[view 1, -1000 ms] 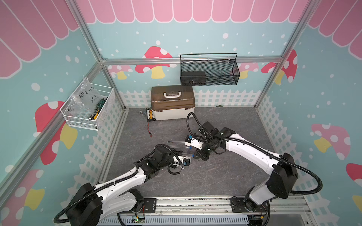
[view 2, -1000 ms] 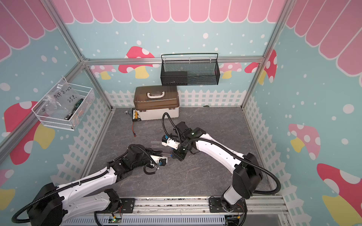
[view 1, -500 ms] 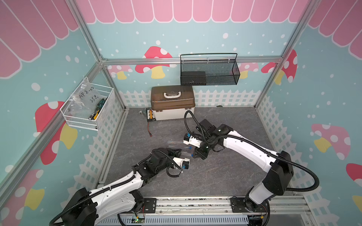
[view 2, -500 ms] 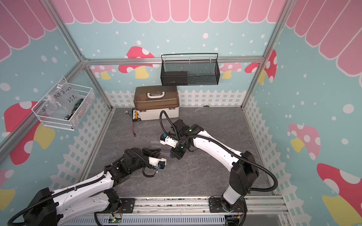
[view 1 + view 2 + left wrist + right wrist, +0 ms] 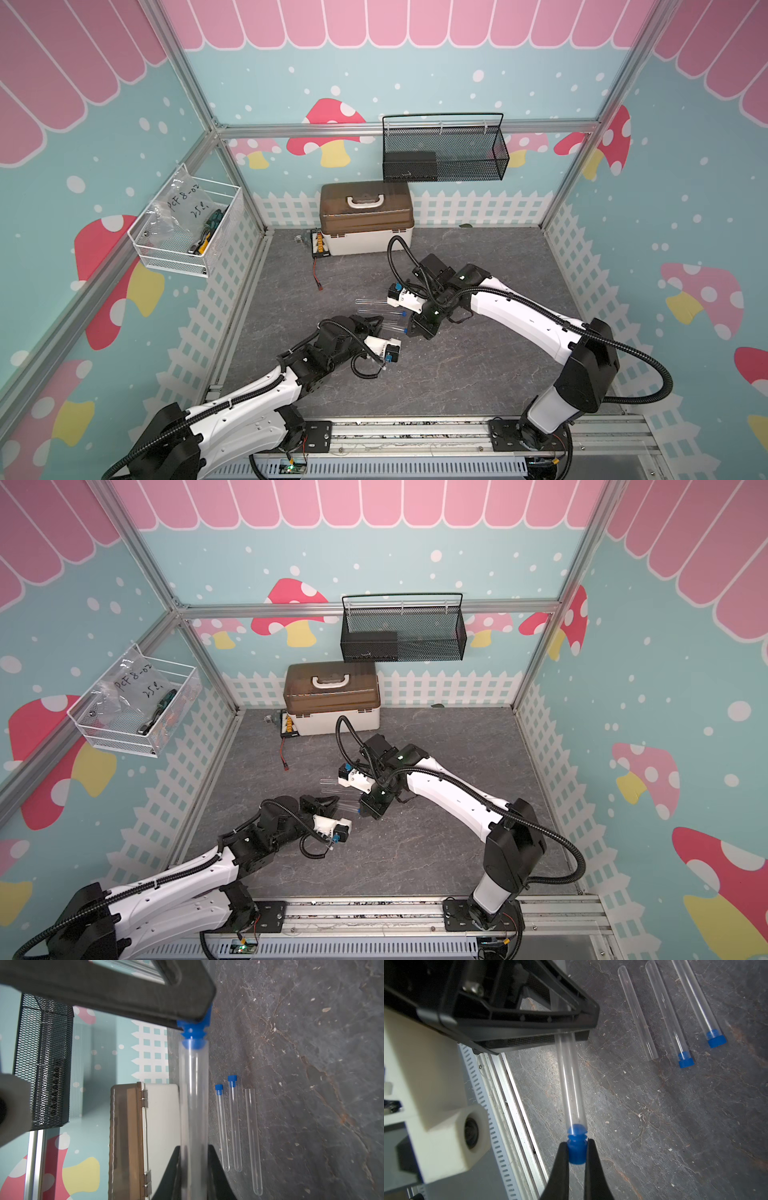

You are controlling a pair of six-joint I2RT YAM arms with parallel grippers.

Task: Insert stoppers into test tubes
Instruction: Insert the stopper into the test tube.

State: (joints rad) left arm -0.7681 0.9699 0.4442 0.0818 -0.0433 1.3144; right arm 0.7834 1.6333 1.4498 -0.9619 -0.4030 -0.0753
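- A metal rail (image 5: 415, 432) runs along the front edge and carries both arm bases. The grey, stone-patterned surface (image 5: 478, 374) begins right behind it.
- The left pincer (image 5: 194, 1147) reaches in from the near left, rolled onto its side. Its jaws are clamped around the held tube (image 5: 194, 1095), a clear test tube whose mouth end sticks out toward the right arm.
- The blue stopper (image 5: 576, 1153) sits at that mouth. Its rounded nose is inside the rim, and its ribbed body and cap are outside it.
- The right pincer (image 5: 576, 1144) comes in from the opposite side, facing the left one. Its two black fingers (image 5: 560, 1159) are squeezed together on the cap of the blue stopper, in line with the held tube.
- Three more test tubes lie flat on the surface just beside the held tube, parallel to it and to each other. They lie close together, with their mouths all pointing the same way.
- Two of them, the stoppered tubes (image 5: 668, 1016), each have a blue plug seated in the mouth. The open tube (image 5: 637, 1014) lies at one edge of the row and has none.
- Farther back, a small board with yellow connectors (image 5: 318, 243) rests at the foot of the case. A thin red-and-black lead (image 5: 316, 270) trails forward from it.
- A white case with a brown lid (image 5: 365, 216) and a white handle stands against the back fence.
- A black mesh basket (image 5: 444, 153) hangs on the back wall, above the case and to its right.
- A white wire basket (image 5: 187, 241) hangs on the left wall and holds a hand-labelled plastic bag and some tools.
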